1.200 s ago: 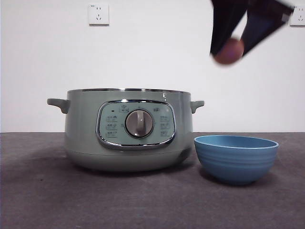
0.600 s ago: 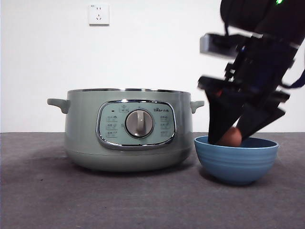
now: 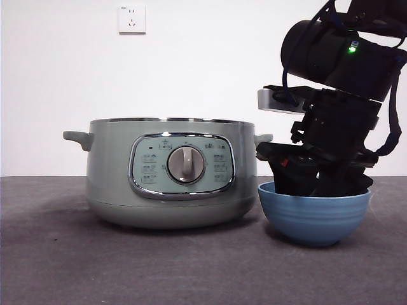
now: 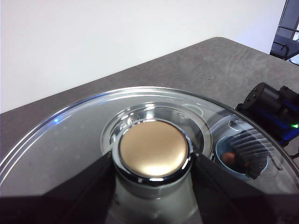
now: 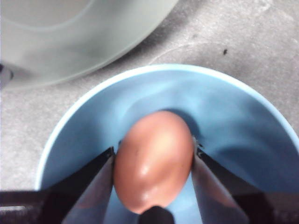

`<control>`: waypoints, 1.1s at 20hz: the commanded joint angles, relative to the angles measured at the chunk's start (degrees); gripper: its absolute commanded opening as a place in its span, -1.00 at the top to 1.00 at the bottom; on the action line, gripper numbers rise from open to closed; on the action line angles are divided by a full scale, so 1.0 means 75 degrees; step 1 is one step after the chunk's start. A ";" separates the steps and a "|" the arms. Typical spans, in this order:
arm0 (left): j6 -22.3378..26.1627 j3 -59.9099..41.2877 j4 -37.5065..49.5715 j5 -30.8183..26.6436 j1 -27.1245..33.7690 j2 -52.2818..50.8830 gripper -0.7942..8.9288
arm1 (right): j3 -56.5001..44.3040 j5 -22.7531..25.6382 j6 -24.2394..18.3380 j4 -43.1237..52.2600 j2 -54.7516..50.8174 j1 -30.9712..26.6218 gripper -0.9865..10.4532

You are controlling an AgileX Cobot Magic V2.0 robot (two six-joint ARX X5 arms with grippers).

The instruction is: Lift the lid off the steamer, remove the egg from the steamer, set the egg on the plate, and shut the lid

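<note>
Right claw [image 5: 153, 186] is down inside the plate [image 3: 315, 219], its 2 jaws clamped on the brown egg [image 5: 153, 161]. Left claw [image 4: 152, 186] grips the lid [image 4: 70, 140] by its knob [image 4: 153, 148], held off the steamer [image 3: 168, 171], which stands uncovered on the table [image 3: 63, 267], just beside the plate.

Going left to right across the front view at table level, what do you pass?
steamer → plate, with the right gripper lowered into it holding the egg. The left gripper holds the lid out of this view.
</note>
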 commanded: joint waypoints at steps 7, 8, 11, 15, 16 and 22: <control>0.0029 0.0154 0.0405 0.0020 -0.0017 0.0023 0.85 | 0.0029 -0.0015 0.0047 -0.0125 -0.0271 0.0009 0.10; 0.0029 0.0154 0.0405 0.0026 -0.0017 0.0099 0.85 | 0.0052 -0.0012 0.0047 -0.0149 -0.0516 0.0009 0.10; 0.0032 0.0154 0.0580 0.0055 -0.0023 0.0490 0.85 | 0.0061 0.0041 0.0050 -0.0414 -0.1638 0.0009 0.10; 0.0029 0.0154 0.1562 0.0437 -0.0026 0.1262 0.85 | 0.0064 0.0044 0.0108 -0.0810 -0.3675 0.0009 0.10; 0.0032 0.0154 0.1804 0.0437 -0.0026 0.1512 0.85 | 0.0064 0.0044 0.0163 -0.0831 -0.4220 0.0009 0.10; 0.0029 0.0154 0.3448 0.0632 -0.0029 0.3098 0.85 | 0.0076 0.0076 0.0548 -0.0836 -0.6747 0.0009 0.10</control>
